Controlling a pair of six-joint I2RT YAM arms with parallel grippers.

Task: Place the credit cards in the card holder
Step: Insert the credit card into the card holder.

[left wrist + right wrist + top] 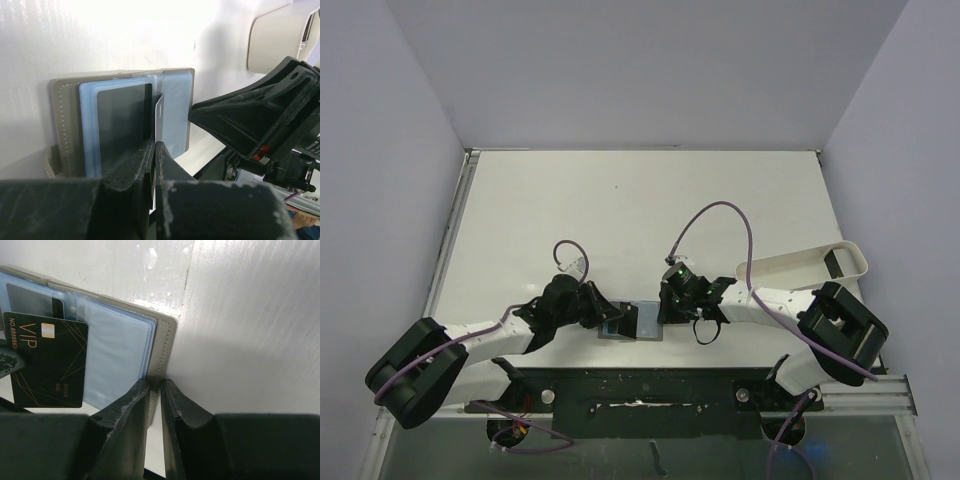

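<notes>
The limp open wallet [120,350] lies at the table's [620,200] near edge, its right cover pinched by the right gripper [155,390], while the left gripper [154,150] clamps a light, stiff, probably slippery card [50,362] by the middle of one long side over it, a sensible hold for sliding it in.

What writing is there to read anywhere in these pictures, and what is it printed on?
"VIP": gold letters on the black rectangular card, right wrist view.
"NO 8888...": gold number at that card's top left corner; the further digits are hidden.
Small gold print lower on the card: too small to read.
Pale lettering on the black arm part, left wrist view: blurred, unreadable.
</notes>
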